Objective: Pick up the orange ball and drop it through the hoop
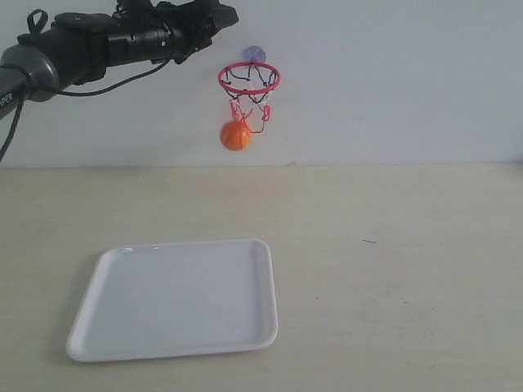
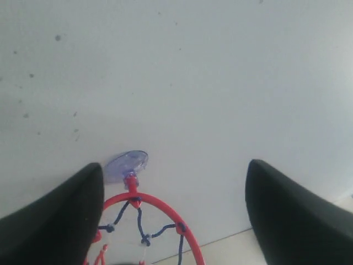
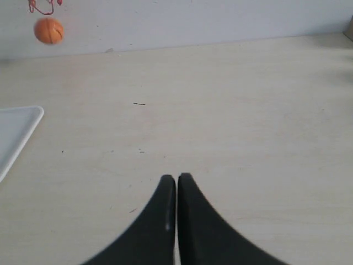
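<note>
The orange ball (image 1: 235,135) is in the air just under the hoop's net, against the white wall, well above the table. In the right wrist view the orange ball (image 3: 48,30) looks slightly blurred. The hoop (image 1: 248,77), with red ring and bluish suction cup (image 1: 254,54), is stuck to the wall. My left gripper (image 1: 223,15) is up high, just left of and above the ring, open and empty. Its wrist view shows the gripper (image 2: 174,185) open over the ring (image 2: 168,215) and suction cup (image 2: 127,164). My right gripper (image 3: 177,178) is shut and empty, low over the table.
A white tray (image 1: 176,298) lies on the beige table at the front left, and its corner (image 3: 16,130) shows in the right wrist view. The white wall stands behind the table's far edge (image 1: 368,164).
</note>
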Robot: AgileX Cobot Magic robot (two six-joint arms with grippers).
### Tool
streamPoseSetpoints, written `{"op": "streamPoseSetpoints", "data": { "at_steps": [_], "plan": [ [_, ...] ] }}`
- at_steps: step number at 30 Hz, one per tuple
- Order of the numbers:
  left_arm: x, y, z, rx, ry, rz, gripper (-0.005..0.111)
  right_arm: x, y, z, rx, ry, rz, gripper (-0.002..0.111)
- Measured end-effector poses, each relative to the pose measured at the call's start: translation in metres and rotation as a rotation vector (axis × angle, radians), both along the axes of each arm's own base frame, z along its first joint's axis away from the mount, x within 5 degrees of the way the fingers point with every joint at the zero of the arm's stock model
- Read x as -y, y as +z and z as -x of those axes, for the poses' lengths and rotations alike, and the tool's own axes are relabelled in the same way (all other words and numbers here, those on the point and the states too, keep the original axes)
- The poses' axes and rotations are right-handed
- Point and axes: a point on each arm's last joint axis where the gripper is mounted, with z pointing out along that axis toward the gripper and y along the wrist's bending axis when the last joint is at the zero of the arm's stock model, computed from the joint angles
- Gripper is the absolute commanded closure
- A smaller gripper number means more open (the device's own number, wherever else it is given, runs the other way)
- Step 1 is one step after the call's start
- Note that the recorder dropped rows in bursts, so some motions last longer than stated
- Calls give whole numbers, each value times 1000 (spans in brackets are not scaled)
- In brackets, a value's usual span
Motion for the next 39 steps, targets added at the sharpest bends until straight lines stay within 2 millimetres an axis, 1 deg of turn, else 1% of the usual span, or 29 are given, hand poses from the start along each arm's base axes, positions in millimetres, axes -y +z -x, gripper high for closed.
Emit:
{"op": "streamPoseSetpoints", "data": {
  "at_steps": [2, 4, 6, 8, 9, 10, 11, 13, 15, 18, 20, 23, 28, 34, 38, 39],
  "plan": [
    [0, 0, 0, 0, -5, -2, 39, 0, 0, 0, 0, 0, 0, 108],
    [1, 0, 1, 3, -22, -9, 45, 0, 0, 0, 0, 0, 0, 108],
    [1, -1, 3, 2, -48, -16, 59, 0, 0, 0, 0, 0, 0, 108],
    [0, -2, 4, -6, -89, -22, 76, 0, 0, 0, 0, 0, 0, 108],
    [-2, -2, 5, -10, -105, -23, 90, 0, 0, 0, 0, 0, 0, 108],
    [-3, -3, 7, -18, -140, -27, 99, 0, 0, 0, 0, 0, 0, 108],
    [-7, -2, 8, -22, -160, -29, 102, 0, 0, 0, 0, 0, 0, 108],
    [-12, -3, 11, -36, -216, -64, 103, 0, 0, 0, 0, 0, 0, 108],
    [-17, -3, 14, -85, -238, -90, 103, 0, 0, 0, 0, 0, 0, 108],
    [-28, -6, 18, -186, -235, -188, 103, 0, 0, 0, 0, 0, 0, 108],
    [-35, -5, 23, -229, -238, -289, 103, 0, 0, 0, 0, 0, 0, 108],
    [-40, 4, 34, -263, -256, -403, 103, 0, 0, 0, 0, 0, 0, 108],
    [-46, 26, 55, -325, -298, -514, 103, 0, 0, 0, 0, 0, 0, 108],
    [-51, 40, 72, -414, -261, -522, 103, 0, 0, 0, 0, 0, 0, 108],
    [-51, 43, 93, -477, -279, -534, 103, 0, 0, 0, 0, 0, 0, 108],
    [-52, 39, 99, -507, -287, -534, 103, 0, 0, 0, 0, 0, 0, 108]
  ]
}}
